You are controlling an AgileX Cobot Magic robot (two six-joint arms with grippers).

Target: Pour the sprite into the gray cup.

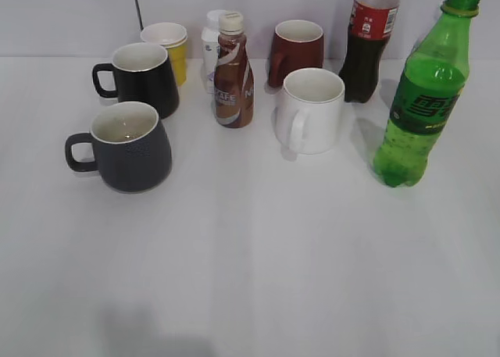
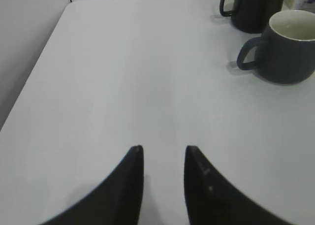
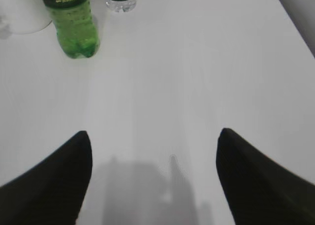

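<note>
While the back half of the white table (image 1: 258, 255) is crowded, the whole front half is bare, so lots of room on the near side. In the left wrist view the table's left edge runs diagonally to a far corner, with the wall just beyond it. In the right wrist view the right edge shows at the top right corner.

The left gripper (image 2: 164, 151) hangs over bare tabletop with its two dark fingers only a narrow gap apart, holding nothing. The right gripper (image 3: 155, 139) is spread wide, also holding nothing, its shadow on the table below.

The sprite (image 1: 423, 99) stands upright at the right, capped, translucent green with a dark label, yellow neck ring and bumpy base, liquid up to about the shoulder. It's just right of the white mug (image 1: 310, 111), in front of the cola bottle (image 1: 369, 41).

The gray cup (image 1: 125, 146) sits on the left, matte charcoal, cream inside, handle pointing left, right in front of the black mug (image 1: 141, 77). Cup and sprite are well apart.
</note>
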